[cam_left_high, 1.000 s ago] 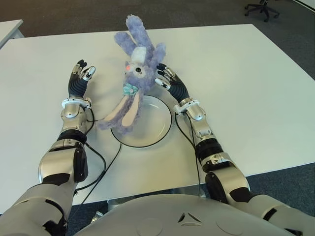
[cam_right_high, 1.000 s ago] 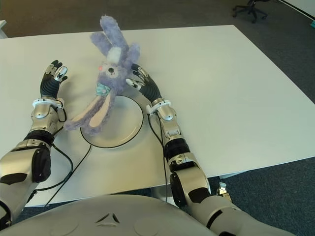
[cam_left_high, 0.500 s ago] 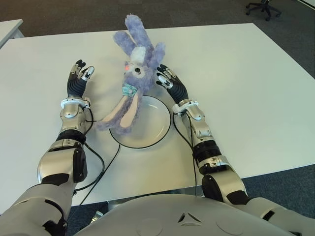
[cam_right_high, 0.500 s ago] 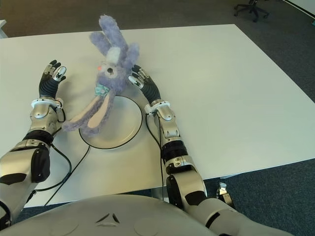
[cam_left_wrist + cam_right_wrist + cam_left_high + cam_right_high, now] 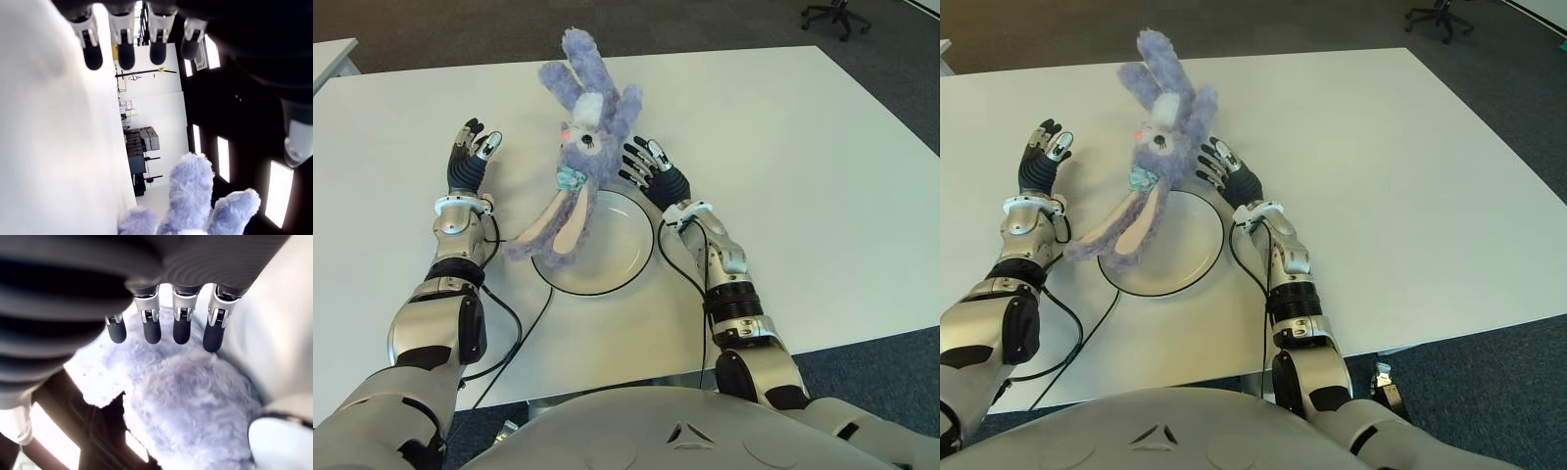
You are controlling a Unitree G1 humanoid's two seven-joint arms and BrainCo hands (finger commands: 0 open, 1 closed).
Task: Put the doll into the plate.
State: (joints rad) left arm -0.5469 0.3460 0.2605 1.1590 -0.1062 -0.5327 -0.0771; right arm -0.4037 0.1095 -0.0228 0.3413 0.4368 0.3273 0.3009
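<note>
A purple plush bunny doll (image 5: 587, 137) lies on the white table (image 5: 803, 176), its head just beyond the plate. Two long pink-lined floppy parts (image 5: 556, 223) drape over the left side of the white, dark-rimmed plate (image 5: 619, 257). My right hand (image 5: 641, 162) is open at the plate's far right rim. Its spread fingertips are close against the doll's side and grip nothing. In the right wrist view the straight fingers (image 5: 180, 330) hover over purple fur (image 5: 195, 401). My left hand (image 5: 475, 139) shows open, left of the doll.
Black cables (image 5: 524, 323) run from both forearms across the table to its front edge. An office chair (image 5: 837, 15) stands on the dark floor at the back right. The corner of another table (image 5: 328, 59) shows at the far left.
My right hand has drawn back a little toward me along the doll's side, and it has turned. The doll, the plate and my left hand have not moved.
</note>
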